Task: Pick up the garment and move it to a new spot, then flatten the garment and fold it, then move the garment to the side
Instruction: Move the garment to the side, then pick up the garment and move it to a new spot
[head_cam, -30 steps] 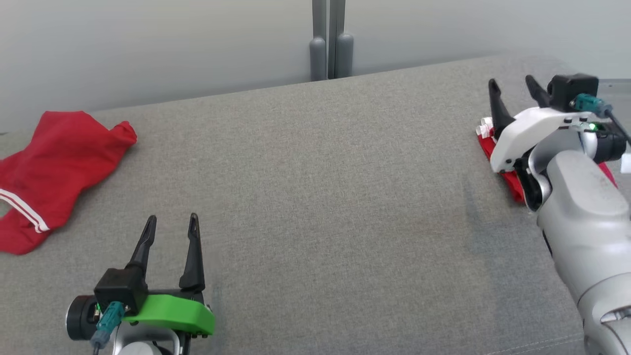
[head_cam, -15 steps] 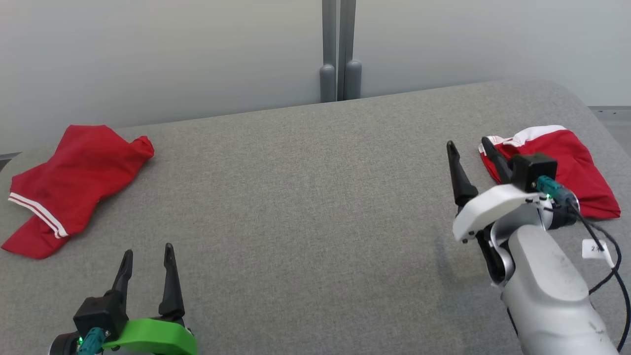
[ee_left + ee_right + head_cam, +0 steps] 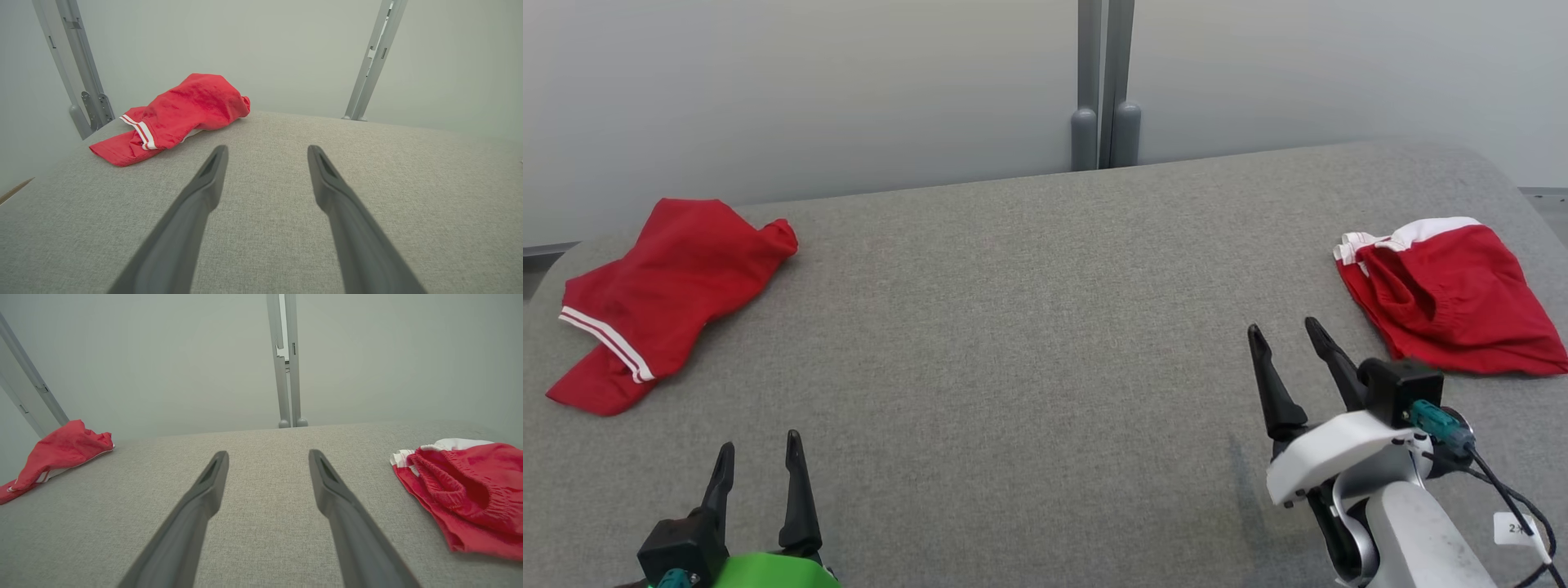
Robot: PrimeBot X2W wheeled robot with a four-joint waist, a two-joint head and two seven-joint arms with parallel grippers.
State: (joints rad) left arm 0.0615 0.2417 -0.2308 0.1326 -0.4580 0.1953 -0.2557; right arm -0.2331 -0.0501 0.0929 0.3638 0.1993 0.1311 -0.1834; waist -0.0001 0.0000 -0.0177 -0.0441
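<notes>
A folded red garment (image 3: 1450, 298) with a white waistband lies at the right end of the grey fabric-covered table (image 3: 1029, 327); it also shows in the right wrist view (image 3: 470, 490). My right gripper (image 3: 1281, 325) is open and empty, nearer than that garment and to its left, apart from it; its fingers (image 3: 204, 494) point over bare cloth. A second red garment (image 3: 670, 298), crumpled, with white stripes at its hem, lies at the far left (image 3: 184, 110) (image 3: 57, 451). My left gripper (image 3: 758, 441) stands open and empty near the front edge (image 3: 267, 149).
Grey metal posts (image 3: 1105, 122) rise behind the table's far edge against a pale wall. The table's right corner is rounded just beyond the folded garment. Wide bare cloth lies between the two garments.
My right gripper has drawn back from over the folded garment toward the near edge, leaving it lying uncovered. The left gripper has also drawn nearer. The head camera has shifted.
</notes>
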